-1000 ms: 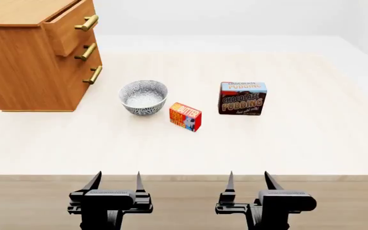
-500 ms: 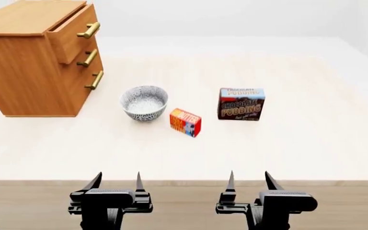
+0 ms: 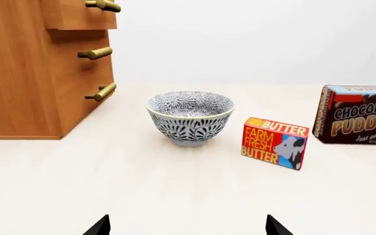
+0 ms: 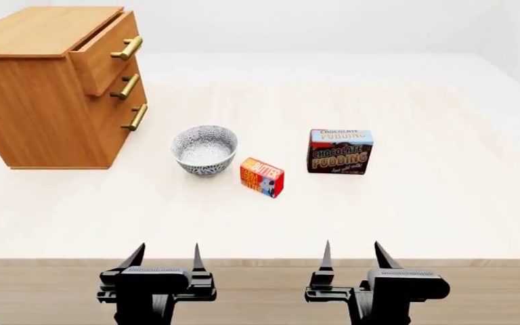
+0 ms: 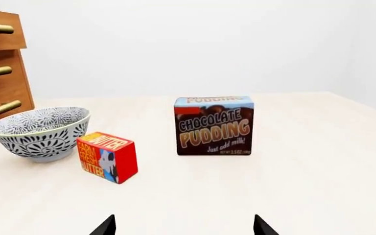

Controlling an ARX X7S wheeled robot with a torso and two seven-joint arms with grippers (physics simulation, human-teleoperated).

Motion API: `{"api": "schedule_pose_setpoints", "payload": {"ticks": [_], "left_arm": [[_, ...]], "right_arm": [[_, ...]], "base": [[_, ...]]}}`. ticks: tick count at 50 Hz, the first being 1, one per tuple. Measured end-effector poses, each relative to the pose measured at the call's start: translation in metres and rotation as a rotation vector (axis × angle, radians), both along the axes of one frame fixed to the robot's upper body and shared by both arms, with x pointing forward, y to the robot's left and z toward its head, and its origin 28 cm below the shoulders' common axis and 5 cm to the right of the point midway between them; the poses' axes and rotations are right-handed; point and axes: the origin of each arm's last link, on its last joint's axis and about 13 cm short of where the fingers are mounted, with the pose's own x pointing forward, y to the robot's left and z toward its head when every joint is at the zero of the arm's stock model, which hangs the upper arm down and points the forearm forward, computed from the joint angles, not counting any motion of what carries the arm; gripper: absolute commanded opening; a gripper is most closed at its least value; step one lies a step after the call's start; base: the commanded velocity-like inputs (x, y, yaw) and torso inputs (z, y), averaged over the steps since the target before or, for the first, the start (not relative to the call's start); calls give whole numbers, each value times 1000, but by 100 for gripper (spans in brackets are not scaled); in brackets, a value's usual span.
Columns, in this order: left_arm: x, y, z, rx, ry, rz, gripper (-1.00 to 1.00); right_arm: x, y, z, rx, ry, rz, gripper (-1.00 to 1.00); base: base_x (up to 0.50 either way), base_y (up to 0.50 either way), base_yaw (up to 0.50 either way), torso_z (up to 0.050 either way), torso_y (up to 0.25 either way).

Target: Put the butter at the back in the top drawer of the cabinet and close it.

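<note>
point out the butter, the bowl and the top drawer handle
butter (image 4: 262, 177), head view, lettered front face
bowl (image 4: 204, 150), head view, patterned outer wall
top drawer handle (image 4: 126, 48), head view, middle of the brass bar

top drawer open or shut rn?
Partly open: the top drawer juts out past the two drawer fronts below it on the cabinet.

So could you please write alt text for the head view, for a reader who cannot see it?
A small butter box stands on a pale table between a patterned bowl and a pudding box. A wooden cabinet sits far left, its top drawer slightly open. Both grippers, left and right, are open and empty.
</note>
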Motion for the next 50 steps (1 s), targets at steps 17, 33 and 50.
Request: {"api": "schedule_pose_setpoints", "payload": {"ticks": [17, 33, 50], "left_arm": [[0, -1, 0, -5, 4, -1, 100], [0, 1, 0, -2, 3, 5, 100], [-1, 1, 9, -10, -6, 9, 100]], "right_arm": [[0, -1, 0, -12, 8, -3, 100], [0, 1, 0, -9, 9, 2, 100], [1, 0, 9, 38, 9, -4, 100]], "base": [[0, 147, 0, 17, 0], [0, 345, 0, 0, 0], [0, 0, 0, 0, 0]]}}
